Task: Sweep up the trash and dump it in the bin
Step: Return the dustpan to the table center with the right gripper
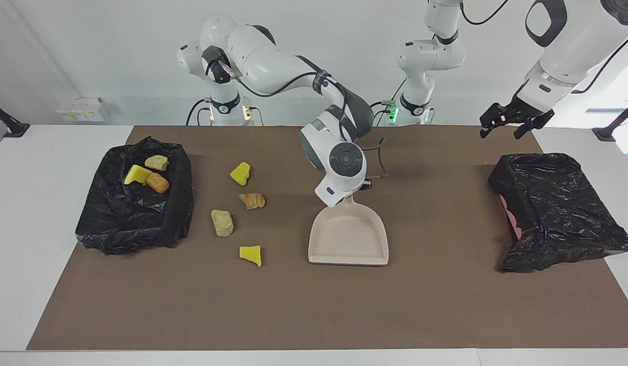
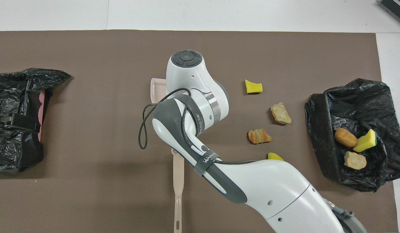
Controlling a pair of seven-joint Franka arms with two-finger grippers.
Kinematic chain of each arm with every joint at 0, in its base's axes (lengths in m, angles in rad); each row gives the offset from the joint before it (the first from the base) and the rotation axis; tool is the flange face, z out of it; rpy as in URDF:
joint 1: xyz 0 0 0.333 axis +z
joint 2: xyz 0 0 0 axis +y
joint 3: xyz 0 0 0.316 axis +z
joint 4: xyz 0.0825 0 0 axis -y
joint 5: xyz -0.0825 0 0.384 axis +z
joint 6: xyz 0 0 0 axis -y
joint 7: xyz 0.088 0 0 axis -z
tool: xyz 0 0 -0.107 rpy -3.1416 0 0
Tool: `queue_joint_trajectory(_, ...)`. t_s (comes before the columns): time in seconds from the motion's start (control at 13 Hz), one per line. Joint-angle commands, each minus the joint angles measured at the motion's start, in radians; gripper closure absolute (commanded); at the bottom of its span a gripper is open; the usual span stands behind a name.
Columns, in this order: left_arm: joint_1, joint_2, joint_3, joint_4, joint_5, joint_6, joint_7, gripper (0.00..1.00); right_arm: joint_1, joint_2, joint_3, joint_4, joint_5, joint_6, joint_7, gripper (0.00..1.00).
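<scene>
Right gripper (image 1: 355, 195): fingers closed on dustpan (image 1: 348, 238) handle, pan flat on worktop, mouth pointed away from robots.
Loose trash, four pieces (image 1: 223, 222): lay beside those fingers toward bin (image 1: 178, 203) holding three more.
Brush (image 2: 178, 181): lay untouched, long axis toward robots.
Left gripper (image 1: 513, 121): fingers spread, empty, waited above other black bag (image 1: 558, 208); right arm judged nearer trash.

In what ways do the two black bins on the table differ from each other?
The bin at the right arm's end holds three pieces of trash; the bin at the left arm's end shows none. The first opens upward; the second lies tipped, pink showing at its mouth. Both wear crinkled black bags.
</scene>
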Motion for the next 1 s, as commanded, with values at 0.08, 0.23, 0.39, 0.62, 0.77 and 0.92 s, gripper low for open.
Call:
queue_joint_trajectory(0.08, 0.006, 0.0, -0.003, 0.008, 0.019, -0.018, 0.008, 0.0, -0.007, 0.015, 0.006, 0.027, -0.011, 0.005, -0.027, 0.7)
queue_joint_trajectory(0.23, 0.006, 0.0, -0.003, 0.01, 0.019, -0.018, 0.008, 0.0, 0.001, 0.013, 0.003, 0.027, -0.017, 0.012, -0.025, 0.63)
queue_joint_trajectory(0.39, 0.006, 0.0, -0.003, 0.01, 0.019, -0.018, 0.008, 0.0, -0.002, 0.002, 0.006, 0.026, -0.025, 0.012, -0.025, 0.54)
queue_joint_trajectory(0.62, 0.006, 0.0, -0.003, 0.01, 0.019, -0.018, 0.008, 0.0, -0.005, -0.051, 0.009, 0.013, -0.029, 0.004, -0.022, 0.45)
queue_joint_trajectory(0.77, 0.006, 0.0, -0.003, 0.01, 0.019, -0.018, 0.008, 0.0, 0.005, -0.114, 0.01, -0.016, -0.023, -0.007, -0.01, 0.43)
queue_joint_trajectory(0.92, 0.006, 0.0, -0.003, 0.01, 0.019, -0.018, 0.008, 0.0, 0.033, -0.203, 0.013, -0.135, -0.023, -0.015, 0.025, 0.43)
